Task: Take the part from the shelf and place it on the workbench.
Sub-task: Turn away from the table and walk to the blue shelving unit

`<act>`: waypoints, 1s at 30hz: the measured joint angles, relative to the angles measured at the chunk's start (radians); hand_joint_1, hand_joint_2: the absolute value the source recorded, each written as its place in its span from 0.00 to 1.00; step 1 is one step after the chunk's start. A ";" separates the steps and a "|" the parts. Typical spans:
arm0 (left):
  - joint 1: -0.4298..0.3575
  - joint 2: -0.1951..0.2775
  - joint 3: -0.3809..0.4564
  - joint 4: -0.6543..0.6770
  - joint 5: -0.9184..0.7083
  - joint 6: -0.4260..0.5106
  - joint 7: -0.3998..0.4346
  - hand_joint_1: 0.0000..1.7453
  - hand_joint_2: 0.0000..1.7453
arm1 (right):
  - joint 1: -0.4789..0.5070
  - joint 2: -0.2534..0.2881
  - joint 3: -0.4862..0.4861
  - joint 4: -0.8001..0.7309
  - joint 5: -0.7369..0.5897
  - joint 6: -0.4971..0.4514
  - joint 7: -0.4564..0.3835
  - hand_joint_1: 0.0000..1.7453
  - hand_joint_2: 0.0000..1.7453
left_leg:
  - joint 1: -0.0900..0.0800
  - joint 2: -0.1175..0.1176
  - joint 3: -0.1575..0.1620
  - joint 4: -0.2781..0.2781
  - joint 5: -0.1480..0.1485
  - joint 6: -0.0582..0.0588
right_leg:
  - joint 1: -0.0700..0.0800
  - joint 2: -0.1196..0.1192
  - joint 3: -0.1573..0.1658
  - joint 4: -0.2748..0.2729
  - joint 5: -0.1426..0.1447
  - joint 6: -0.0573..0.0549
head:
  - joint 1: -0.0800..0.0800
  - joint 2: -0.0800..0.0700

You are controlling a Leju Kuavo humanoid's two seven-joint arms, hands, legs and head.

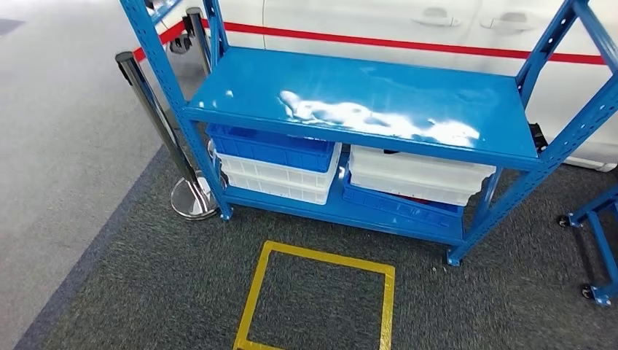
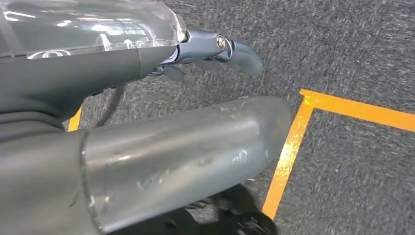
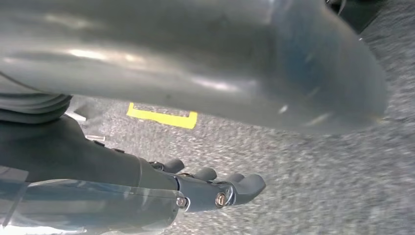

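A chrome stanchion post (image 1: 157, 120) on a round base is seen at the left of the head view, just beside the blue metal shelving rack (image 1: 350, 98), whose glossy top board shows only glare. On the lower tier, a blue plastic crate (image 1: 271, 148) is stacked on two white plastic crates (image 1: 274, 177) at the left, and a white plastic crate (image 1: 415, 176) is set on a tilted blue plastic crate (image 1: 399, 205) at the right. A yellow taped square (image 1: 318, 297) is marked on the grey carpet in front of the rack, and a white car stands behind it, with a red barrier belt strung in front of the car. The part to be taken cannot be made out: only a dark edge and a trace of red are glimpsed at the right-hand crates, so its look and exact place cannot be told; it is judged to lie inside one of the crates. The step in hand is judged to be the approach. It would be done well if the body were squared to the rack at the taped square and the crates were looked into before an arm is raised. The left hand (image 2: 215, 51) is seen hanging over the carpet, its fingers lightly curled and holding nothing. The right hand (image 3: 210, 188) is likewise hung low, fingers half bent side by side, nothing held.
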State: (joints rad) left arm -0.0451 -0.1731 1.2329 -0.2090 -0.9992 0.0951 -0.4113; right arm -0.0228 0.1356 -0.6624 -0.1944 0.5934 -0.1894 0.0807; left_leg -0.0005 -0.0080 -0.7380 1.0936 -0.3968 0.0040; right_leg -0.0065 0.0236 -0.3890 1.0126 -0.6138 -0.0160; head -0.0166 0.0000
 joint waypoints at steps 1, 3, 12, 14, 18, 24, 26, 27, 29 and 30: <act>0.001 0.001 0.001 0.000 0.000 0.004 0.005 0.00 0.00 | -0.001 0.001 -0.001 0.002 0.001 0.000 0.000 0.00 0.00 | -0.004 -0.001 -0.006 -0.021 0.067 0.008 | 0.000 0.005 0.014 -0.003 -0.016 0.009 | -0.001 0.000; -0.010 0.000 0.002 0.000 -0.001 0.011 0.013 0.00 0.00 | -0.013 0.001 -0.002 0.001 0.003 0.001 0.000 0.00 0.00 | -0.007 -0.003 0.005 -0.020 0.062 0.023 | -0.002 0.009 0.043 -0.025 -0.041 0.027 | -0.002 0.000; -0.028 -0.002 0.006 -0.001 -0.002 0.027 0.031 0.00 0.00 | -0.020 -0.001 -0.006 -0.001 0.006 0.003 0.000 0.00 0.00 | 0.003 -0.010 0.135 -0.067 -0.029 0.034 | -0.012 -0.017 -0.189 0.209 0.001 0.061 | 0.009 0.000; -0.025 -0.004 0.008 -0.001 -0.003 0.027 0.031 0.00 0.00 | -0.011 -0.002 -0.006 -0.001 0.007 0.003 0.000 0.00 0.00 | 0.002 -0.014 0.158 -0.066 -0.048 0.026 | -0.010 -0.018 -0.181 0.095 0.106 0.054 | 0.010 0.000; -0.030 -0.005 0.012 -0.001 -0.001 0.026 0.031 0.00 0.00 | -0.016 -0.002 -0.007 0.000 0.008 0.007 0.000 0.00 0.00 | -0.003 -0.014 0.168 -0.066 -0.064 0.004 | -0.004 -0.017 -0.162 0.016 0.118 0.020 | 0.011 0.000; -0.029 -0.004 0.014 -0.001 0.001 0.018 0.030 0.00 0.00 | -0.013 -0.002 -0.007 0.000 0.010 0.010 0.000 0.00 0.00 | 0.008 -0.001 0.051 0.177 -0.170 -0.022 | -0.009 -0.026 -0.127 0.000 0.099 -0.011 | 0.004 0.000; -0.028 -0.004 0.014 -0.001 0.001 0.016 0.029 0.00 0.00 | -0.014 -0.001 -0.007 0.000 0.011 0.011 0.000 0.00 0.00 | 0.010 0.000 0.019 0.216 -0.155 -0.025 | -0.007 -0.025 -0.112 0.000 0.085 -0.010 | 0.004 0.000; -0.028 -0.004 0.014 -0.001 0.002 0.015 0.029 0.00 0.00 | -0.014 -0.001 -0.007 0.000 0.011 0.011 0.001 0.00 0.00 | 0.011 0.001 0.033 0.176 -0.118 -0.024 | -0.007 -0.025 -0.100 0.000 0.077 -0.008 | 0.004 0.000; -0.028 -0.004 0.014 -0.001 0.002 0.014 0.028 0.00 0.00 | -0.013 -0.001 -0.007 0.000 0.012 0.012 0.001 0.00 0.00 | 0.008 0.003 0.087 0.047 -0.047 -0.015 | -0.006 -0.025 -0.078 0.000 0.059 0.000 | 0.005 0.000; -0.028 -0.004 0.014 -0.001 0.002 0.014 0.028 0.00 0.00 | -0.013 -0.001 -0.007 0.000 0.012 0.012 0.001 0.00 0.00 | 0.005 0.004 0.110 -0.004 -0.034 -0.008 | -0.006 -0.025 -0.072 0.000 0.052 0.006 | 0.005 0.000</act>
State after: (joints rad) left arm -0.0734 -0.1769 1.2474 -0.2098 -0.9975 0.1089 -0.3834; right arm -0.0361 0.1350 -0.6699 -0.1944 0.6054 -0.1776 0.0813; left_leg 0.0049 -0.0041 -0.6277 1.0891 -0.4305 -0.0044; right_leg -0.0120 -0.0014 -0.4611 1.0124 -0.5621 -0.0102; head -0.0114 -0.0001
